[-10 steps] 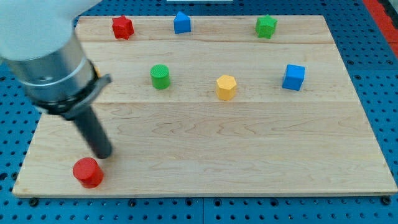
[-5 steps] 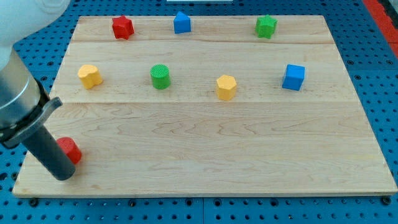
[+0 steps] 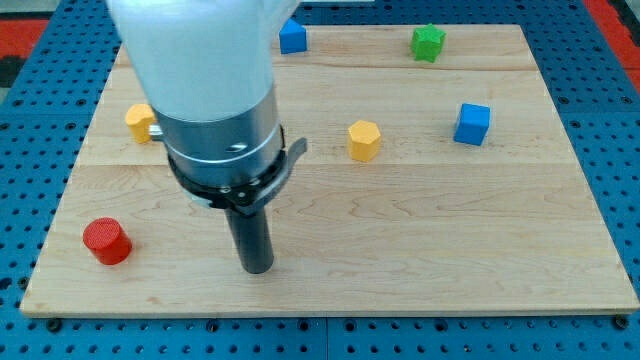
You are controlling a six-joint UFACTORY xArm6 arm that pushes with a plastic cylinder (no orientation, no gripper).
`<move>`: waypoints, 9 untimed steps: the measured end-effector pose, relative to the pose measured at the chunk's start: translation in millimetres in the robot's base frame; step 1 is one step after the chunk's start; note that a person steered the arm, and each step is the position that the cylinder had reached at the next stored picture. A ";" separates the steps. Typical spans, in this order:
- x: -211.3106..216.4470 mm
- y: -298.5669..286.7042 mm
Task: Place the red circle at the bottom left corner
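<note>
You get bright, even light on the board [image 3: 420, 230], soft shadows, sharp blocks; the arm [image 3: 200, 70] looms large and fairly sharp.

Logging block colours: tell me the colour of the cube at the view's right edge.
Blue. The cube shows clearly in the camera view, the only view, right of the yellow block.

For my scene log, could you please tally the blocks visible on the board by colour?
Red: 1, the red circle.
Yellow: 2, one at the view's left, partly hidden by the arm, one mid-board.
Blue: 2, one at the top, one cube at the right.
Green: 1.
Total: 6 visible.
</note>
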State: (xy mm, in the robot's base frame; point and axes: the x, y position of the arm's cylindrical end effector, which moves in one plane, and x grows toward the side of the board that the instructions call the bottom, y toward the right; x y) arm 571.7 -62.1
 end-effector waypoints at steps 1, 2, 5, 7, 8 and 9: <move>0.0 1.4; 0.0 1.4; -25.9 -0.6; -97.7 -48.2; -107.1 -73.9; -107.3 -74.7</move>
